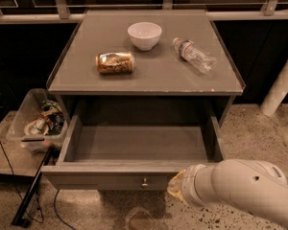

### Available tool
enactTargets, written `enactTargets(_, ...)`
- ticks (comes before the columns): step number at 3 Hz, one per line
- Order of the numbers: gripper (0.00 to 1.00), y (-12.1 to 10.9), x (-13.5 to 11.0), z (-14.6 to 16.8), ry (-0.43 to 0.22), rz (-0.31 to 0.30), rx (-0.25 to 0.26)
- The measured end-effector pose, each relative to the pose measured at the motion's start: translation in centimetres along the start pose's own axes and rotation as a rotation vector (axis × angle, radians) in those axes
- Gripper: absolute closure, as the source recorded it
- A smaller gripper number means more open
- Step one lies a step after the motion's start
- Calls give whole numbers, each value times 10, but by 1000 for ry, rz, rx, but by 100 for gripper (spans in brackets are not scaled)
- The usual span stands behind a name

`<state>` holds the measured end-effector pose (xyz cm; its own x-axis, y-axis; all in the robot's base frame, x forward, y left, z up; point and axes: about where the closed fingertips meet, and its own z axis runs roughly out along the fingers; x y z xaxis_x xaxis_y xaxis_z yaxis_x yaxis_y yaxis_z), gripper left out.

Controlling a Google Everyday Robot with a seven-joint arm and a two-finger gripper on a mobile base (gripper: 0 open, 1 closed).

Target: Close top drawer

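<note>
The top drawer (110,180) of the grey cabinet stands pulled far out and is empty inside. Its flat front panel faces me with a small round metal knob (145,182) at its centre. My white arm (245,188) comes in from the lower right. The gripper (174,188) is at the arm's tip, just right of the knob and in front of the drawer's front panel. Only a tan stub of it shows past the wrist.
On the cabinet top (149,78) lie a white bowl (144,35), a can on its side (115,62) and a plastic bottle on its side (193,54). A clear bin of clutter (36,123) stands at the left. A white post (283,80) is at the right. Cables lie on the floor (33,200).
</note>
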<state>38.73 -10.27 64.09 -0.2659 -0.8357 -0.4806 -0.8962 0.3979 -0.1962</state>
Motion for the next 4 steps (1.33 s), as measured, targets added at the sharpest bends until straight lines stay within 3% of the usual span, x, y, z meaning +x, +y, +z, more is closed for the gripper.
enactTargets(1,83,-3,0,-1,8,10,8)
enactTargets(4,12,-12,0,3,4,10,18)
